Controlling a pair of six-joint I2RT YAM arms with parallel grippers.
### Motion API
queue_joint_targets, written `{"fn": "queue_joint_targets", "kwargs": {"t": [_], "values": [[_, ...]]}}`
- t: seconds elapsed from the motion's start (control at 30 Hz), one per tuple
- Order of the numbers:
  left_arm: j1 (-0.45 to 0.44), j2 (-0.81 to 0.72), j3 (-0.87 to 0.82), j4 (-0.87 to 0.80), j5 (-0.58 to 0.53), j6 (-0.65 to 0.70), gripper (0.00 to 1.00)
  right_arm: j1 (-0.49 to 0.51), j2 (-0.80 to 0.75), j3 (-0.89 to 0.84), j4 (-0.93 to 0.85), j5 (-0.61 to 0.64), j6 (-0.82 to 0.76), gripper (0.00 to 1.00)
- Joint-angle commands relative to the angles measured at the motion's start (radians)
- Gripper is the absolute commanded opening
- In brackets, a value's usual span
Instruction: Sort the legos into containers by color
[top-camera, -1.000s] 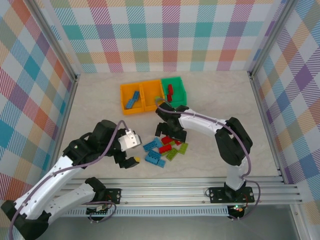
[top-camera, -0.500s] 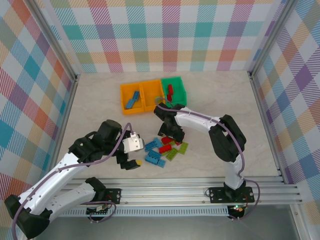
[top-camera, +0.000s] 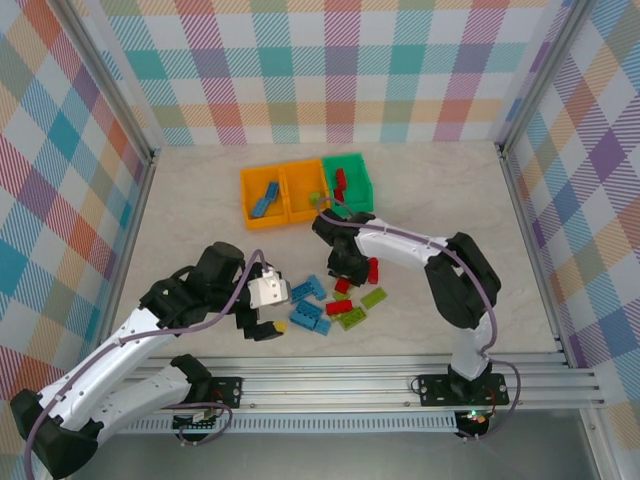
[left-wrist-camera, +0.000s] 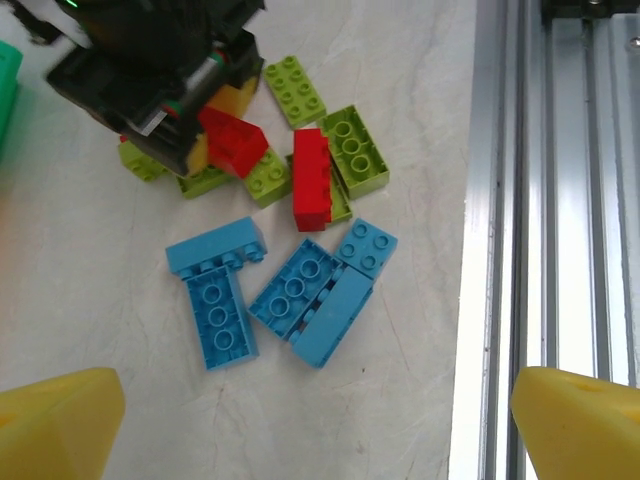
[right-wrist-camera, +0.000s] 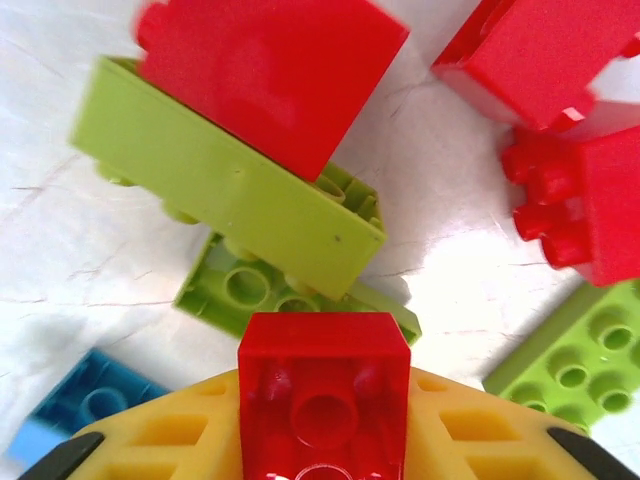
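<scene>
Right end effector (right-wrist-camera: 322, 440) gripping red lego (right-wrist-camera: 323, 385) in wrist view, left end effector (left-wrist-camera: 318, 425) wide

red brick (right-wrist-camera: 322, 390) cropped below, upper brick (right-wrist-camera: 265, 80) blurred

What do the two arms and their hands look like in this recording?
The left arm and right arm have white links, black joints and a purple-grey cable along each. The left hand and right hand are black-bodied with yellow fingers; a white block sits behind the left hand.
</scene>
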Motion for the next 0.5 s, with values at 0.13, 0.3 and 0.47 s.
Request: {"fn": "queue_joint_targets", "kwargs": {"t": [0.13, 0.3, 0.47], "values": [[-0.011, -0.034, -0.031, 0.112, 0.065, 0.023, 1.0, -0.036, -0.185, 0.008, 0.082, 0.143, -0.176, 0.37], [-0.011, -0.048, -0.089, 0.291, 0.002, -0.074, 1.0, -0.127, -0.18, -0.016, 0.411, 0.199, -0.604, 0.35], [-0.011, -0.051, -0.124, 0.341, -0.056, -0.117, 1.0, -0.253, -0.121, -0.07, 0.746, 0.029, -0.893, 0.36]]}}
